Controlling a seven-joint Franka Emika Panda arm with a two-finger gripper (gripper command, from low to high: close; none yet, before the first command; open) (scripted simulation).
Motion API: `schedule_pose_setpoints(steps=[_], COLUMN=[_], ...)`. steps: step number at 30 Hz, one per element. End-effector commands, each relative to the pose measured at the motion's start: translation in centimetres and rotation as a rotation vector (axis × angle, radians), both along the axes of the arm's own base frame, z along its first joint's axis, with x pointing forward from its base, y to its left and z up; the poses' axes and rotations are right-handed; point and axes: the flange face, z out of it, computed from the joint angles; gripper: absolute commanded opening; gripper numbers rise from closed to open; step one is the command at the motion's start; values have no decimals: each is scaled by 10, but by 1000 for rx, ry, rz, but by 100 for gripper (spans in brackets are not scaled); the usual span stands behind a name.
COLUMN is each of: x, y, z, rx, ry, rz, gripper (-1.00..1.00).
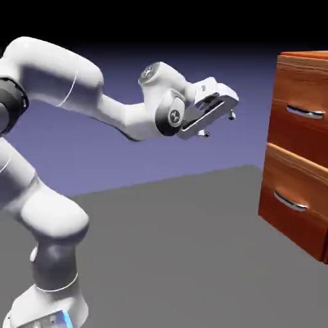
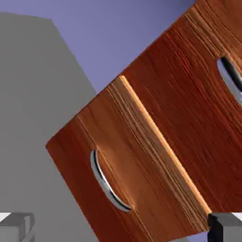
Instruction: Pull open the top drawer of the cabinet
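Okay, your spread, empty grey fingers (image 1: 218, 125) stand well apart from the tall reddish-brown wooden cabinet (image 1: 273, 150). Ahead of them, across the gap, is its glossy reddish-brown top drawer (image 1: 300, 138) with the curved silver bar handle (image 1: 305, 113). Roll the fingers to straddle that bar, approach squarely, close firmly, then draw straight back, ignoring the matching lower handle (image 1: 290, 201).

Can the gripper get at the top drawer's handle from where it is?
Probably yes: the gripper is open, and only open air shows between it and the top handle. It still looks to need a roll and a move toward the cabinet.
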Motion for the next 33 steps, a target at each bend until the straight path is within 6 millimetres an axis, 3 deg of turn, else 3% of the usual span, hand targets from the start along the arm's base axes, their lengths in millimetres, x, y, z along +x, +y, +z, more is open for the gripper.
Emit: schedule_pose_setpoints(steps=[1, 8, 15, 33], x=[3, 27, 57, 155], y=[1, 1, -2, -4], z=[4, 20, 22, -23], rx=[-56, -465, -908, -2209], ry=[-19, -149, -256, -328], rz=[41, 295, 505, 925], gripper=[0, 0, 0, 0])
